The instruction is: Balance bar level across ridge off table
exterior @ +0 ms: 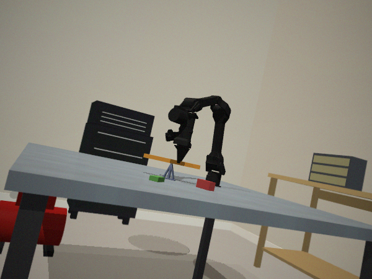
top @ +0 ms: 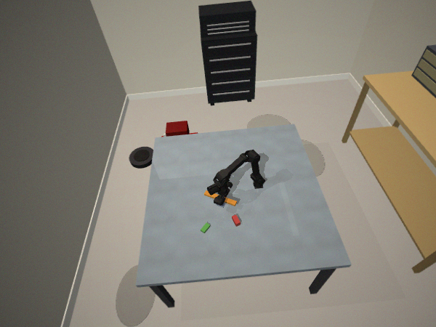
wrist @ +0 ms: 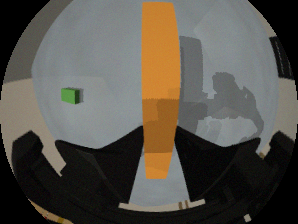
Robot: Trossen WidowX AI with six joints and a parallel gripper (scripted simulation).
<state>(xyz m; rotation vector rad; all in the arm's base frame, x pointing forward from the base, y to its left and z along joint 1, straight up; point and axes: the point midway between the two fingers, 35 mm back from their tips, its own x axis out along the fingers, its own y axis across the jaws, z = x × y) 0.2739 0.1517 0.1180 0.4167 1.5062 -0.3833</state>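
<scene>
1. The black arm stands on the grey worktop; from its base on the right its lower link rises nearly upright to an elbow high above the surface.
2. From the elbow the forearm runs leftward, roughly level, then the wrist bends down so that the tool points almost straight at the worktop.
3. The gripper has its jaws pinching the orange bar near the bar's middle; the tips narrow to a point on the bar's top face.
4. The bar lies above the worktop, its left end a little higher than its right in the exterior view, with both ends off the surface.
5. Directly beneath the bar's middle stands the ridge, a small blue-grey peaked support; whether the bar actually touches its crest cannot be told.
6. In the wrist view the bar runs straight away from the camera between the dark fingers.
7. A green block lies on the worktop just left of the ridge, and a red block lies near the arm's base.
</scene>
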